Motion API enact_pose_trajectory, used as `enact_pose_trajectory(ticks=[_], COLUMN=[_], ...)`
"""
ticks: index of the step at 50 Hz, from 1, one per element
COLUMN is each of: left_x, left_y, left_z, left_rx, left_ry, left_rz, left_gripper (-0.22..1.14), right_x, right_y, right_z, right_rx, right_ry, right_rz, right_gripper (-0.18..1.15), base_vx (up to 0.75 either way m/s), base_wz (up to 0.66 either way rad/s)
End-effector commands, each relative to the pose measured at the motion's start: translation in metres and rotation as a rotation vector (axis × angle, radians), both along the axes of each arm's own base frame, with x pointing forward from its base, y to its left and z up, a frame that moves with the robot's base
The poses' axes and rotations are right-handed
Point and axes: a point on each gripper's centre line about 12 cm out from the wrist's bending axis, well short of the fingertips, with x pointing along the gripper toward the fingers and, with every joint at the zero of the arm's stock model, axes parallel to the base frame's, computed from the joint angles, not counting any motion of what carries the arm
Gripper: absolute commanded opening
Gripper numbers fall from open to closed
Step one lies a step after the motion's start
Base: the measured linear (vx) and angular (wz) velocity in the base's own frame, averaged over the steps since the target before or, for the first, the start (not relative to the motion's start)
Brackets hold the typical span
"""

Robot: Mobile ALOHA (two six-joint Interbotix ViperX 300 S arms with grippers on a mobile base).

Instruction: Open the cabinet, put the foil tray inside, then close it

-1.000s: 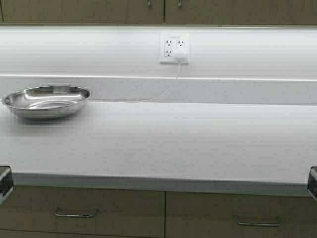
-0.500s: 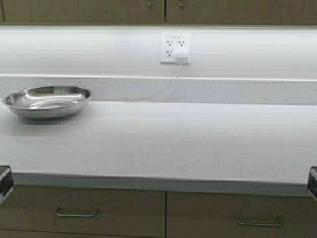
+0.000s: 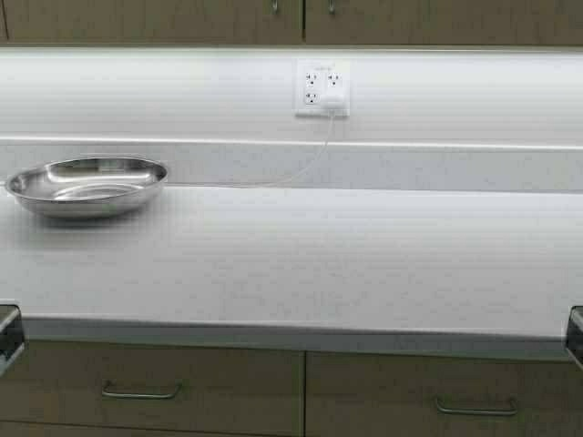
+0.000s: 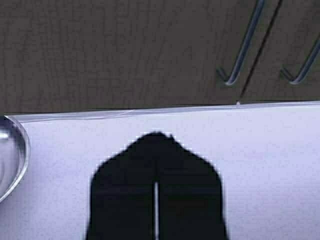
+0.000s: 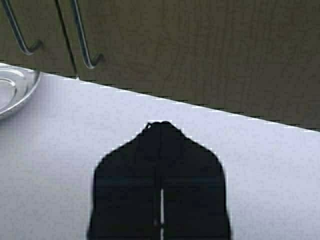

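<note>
Steel bowl (image 3: 87, 185) on white counter (image 3: 301, 259), cabinet (image 3: 291, 20) doors closed above.
Left gripper (image 4: 156, 137) and right gripper (image 5: 160, 125), both clenched, sit low at the counter's front corners; no foil tray visible anywhere around the bowl.

Scene in high view shifted slightly rightward against one second ago: wall outlet (image 3: 322, 88) and steel bowl (image 3: 87, 185) on the bench (image 3: 364, 264) both sit a touch further right, as do the drawer handles (image 3: 139, 393) below. Whole view displaced together, so the robot base moved, not the objects. Shift occurred in the first half-second.
</note>
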Motion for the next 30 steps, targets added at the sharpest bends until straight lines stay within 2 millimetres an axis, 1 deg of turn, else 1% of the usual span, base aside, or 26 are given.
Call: enact_pose_trajectory(ticks=[1, 21, 30], left_x=[-0.0022, -0.0021, -0.0023], left_y=[0.0001, 0.0001, 0.0002], left_z=[0.0182, 0.0200, 0.0175], left_rx=[-0.016, -0.018, -0.016], left_ry=[-0.045, -0.049, -0.043], left_rz=[-0.002, -0.002, -0.002], left_gripper=[0.04, 0.04, 0.04], right_x=[-0.0016, -0.0008, 0.0000], right_y=[-0.0002, 0.0001, 0.0004], right_z=[0.0111, 0.0083, 0.0078], right_rx=[0.013, 0.018, 0.020], right_ry=[-0.031, -0.021, -0.019], right_rz=[0.002, 0.000, 0.000], right_gripper=[0.07, 0.07, 0.07], base_vx=[0.00, 0.00, 0.00], base_wz=[0.00, 0.00, 0.00])
